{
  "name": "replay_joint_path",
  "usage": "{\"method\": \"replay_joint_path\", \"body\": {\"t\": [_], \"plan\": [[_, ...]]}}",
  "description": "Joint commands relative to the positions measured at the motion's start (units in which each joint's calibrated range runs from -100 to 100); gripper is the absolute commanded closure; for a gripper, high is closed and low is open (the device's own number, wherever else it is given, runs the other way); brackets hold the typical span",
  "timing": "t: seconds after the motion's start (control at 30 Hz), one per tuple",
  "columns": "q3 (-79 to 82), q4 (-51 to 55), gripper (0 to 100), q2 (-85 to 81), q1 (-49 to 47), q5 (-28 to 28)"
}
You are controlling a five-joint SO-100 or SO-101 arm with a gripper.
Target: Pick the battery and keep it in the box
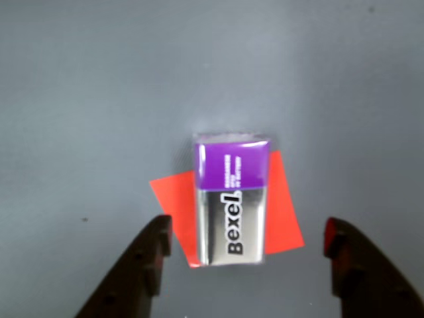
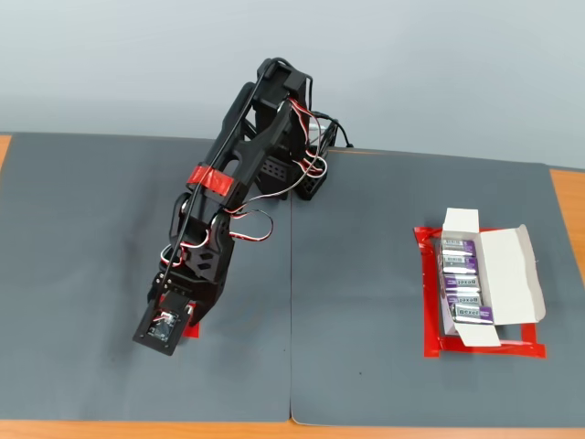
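In the wrist view the gripper [image 1: 246, 242] is spread wide, its two black fingers [image 1: 149, 255] entering from the bottom edge, one at the lower left and one at the lower right. It has hold of nothing. The battery [image 1: 233, 199] lies flat on the grey surface [image 1: 99, 99] just ahead of the fingertips and between their lines, a little nearer the left finger than the right. Its silver-grey end, printed with black lettering, points back toward the gripper; its purple end points away. Clear gaps of surface show on both sides between the battery and each finger, so nothing touches it. The battery rests on a small red tape patch [image 1: 285, 212], which sticks out from under it on both sides, more on the right.

In the fixed view the arm [image 2: 242, 174] leans down over the left part of the grey surface, and the gripper's tip is hidden beneath the wrist camera, so the battery cannot be seen there. The box [image 2: 498, 274] sits well apart from the gripper, far off to the right in that view, flaps open, inside a red tape rectangle [image 2: 430, 343]. Several other batteries [image 2: 462, 288] lie in a row in it.
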Motion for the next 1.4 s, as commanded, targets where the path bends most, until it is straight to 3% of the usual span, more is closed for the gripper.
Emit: {"method": "replay_joint_path", "body": {"t": [0.0, 1.37], "plan": [[-2.93, -0.91, 73, 0.11, 0.05, 0.0], [-2.93, -3.26, 74, 6.05, 0.28, -0.05]]}}
